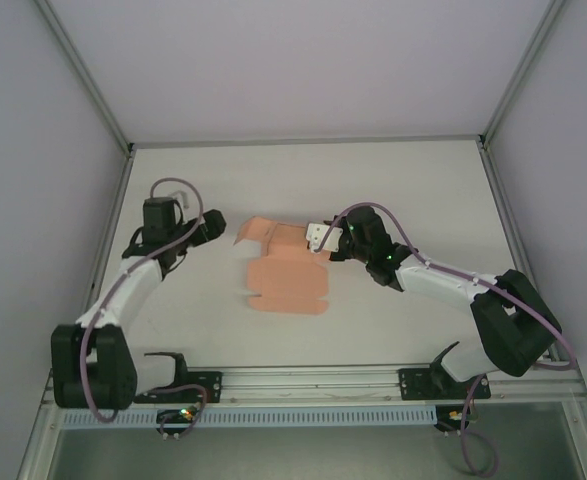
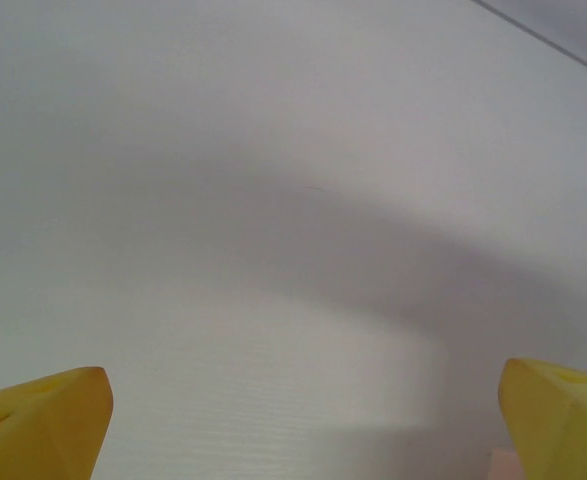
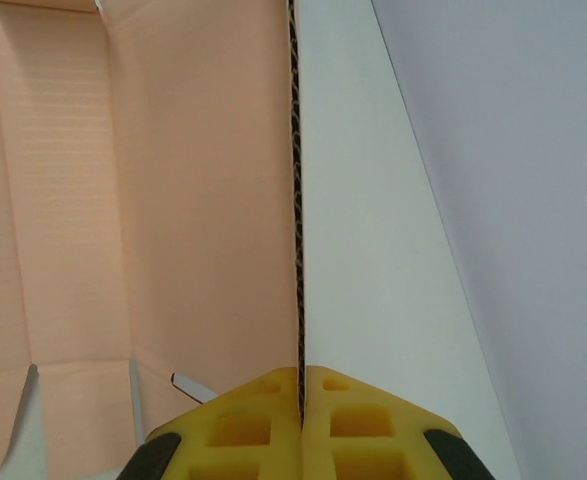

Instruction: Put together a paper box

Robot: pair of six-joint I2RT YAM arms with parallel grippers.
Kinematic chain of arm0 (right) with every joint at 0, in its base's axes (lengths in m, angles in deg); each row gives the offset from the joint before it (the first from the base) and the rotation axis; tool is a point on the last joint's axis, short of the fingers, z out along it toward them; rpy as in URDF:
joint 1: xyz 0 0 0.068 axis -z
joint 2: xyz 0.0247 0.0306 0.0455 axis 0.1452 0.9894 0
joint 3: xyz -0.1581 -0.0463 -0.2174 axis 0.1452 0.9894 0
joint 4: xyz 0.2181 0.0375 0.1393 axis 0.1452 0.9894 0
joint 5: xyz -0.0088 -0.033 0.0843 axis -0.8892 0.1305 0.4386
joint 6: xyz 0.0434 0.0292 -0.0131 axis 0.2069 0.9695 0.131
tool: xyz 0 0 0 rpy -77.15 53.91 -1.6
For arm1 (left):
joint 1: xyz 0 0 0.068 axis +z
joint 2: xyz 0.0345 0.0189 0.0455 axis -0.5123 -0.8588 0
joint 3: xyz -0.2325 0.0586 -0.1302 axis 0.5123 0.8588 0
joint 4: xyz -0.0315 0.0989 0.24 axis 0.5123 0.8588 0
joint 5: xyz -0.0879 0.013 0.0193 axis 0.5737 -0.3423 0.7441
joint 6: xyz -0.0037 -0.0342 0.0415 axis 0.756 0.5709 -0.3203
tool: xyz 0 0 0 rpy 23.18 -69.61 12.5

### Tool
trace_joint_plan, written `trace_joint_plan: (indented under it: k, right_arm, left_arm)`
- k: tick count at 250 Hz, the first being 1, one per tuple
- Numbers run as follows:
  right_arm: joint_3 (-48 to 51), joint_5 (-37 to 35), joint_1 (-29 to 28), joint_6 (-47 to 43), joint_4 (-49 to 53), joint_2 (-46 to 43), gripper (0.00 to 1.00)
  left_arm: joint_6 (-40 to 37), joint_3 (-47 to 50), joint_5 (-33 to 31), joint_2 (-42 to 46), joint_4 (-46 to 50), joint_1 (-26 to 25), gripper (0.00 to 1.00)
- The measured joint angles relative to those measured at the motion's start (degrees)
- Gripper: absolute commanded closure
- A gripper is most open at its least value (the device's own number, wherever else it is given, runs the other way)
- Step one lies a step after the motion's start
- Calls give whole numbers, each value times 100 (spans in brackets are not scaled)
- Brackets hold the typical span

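The paper box [image 1: 285,272] is a salmon-pink die-cut sheet lying mostly flat mid-table, with its far panels folded up. My right gripper [image 1: 321,238] is at the sheet's far right corner and is shut on a raised panel. In the right wrist view that panel [image 3: 203,200] runs edge-on straight into the yellow fingers [image 3: 248,425], which pinch its corrugated edge. My left gripper [image 1: 211,228] hangs left of the sheet, apart from it. Its yellow fingertips [image 2: 43,420] stand wide apart over bare table with nothing between them.
The white table [image 1: 413,180] is walled by grey panels left, right and behind. A metal rail [image 1: 313,380] carrying both arm bases runs along the near edge. Open surface lies behind and on both sides of the sheet.
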State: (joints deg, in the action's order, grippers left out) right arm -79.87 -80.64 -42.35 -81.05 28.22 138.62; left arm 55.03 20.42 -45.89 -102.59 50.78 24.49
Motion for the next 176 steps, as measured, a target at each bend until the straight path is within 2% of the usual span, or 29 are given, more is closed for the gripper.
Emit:
trace_joint_plan:
  k: [46, 97, 123, 176]
  right_arm:
    - [0, 103, 0, -2, 0, 0, 100]
    - [2, -15, 90, 0, 83, 0, 100]
    - [2, -15, 61, -2, 85, 0, 100]
    - [2, -160, 55, -87, 92, 7, 100]
  left_arm:
    - [-468, -96, 1233, -710, -669, -81, 18]
    - [-1357, -273, 1740, -1008, -654, -828, 38]
    - [-1554, -269, 1888, -1010, -704, -1128, 40]
    - [-1578, -26, 1982, -1010, -1082, -1259, 40]
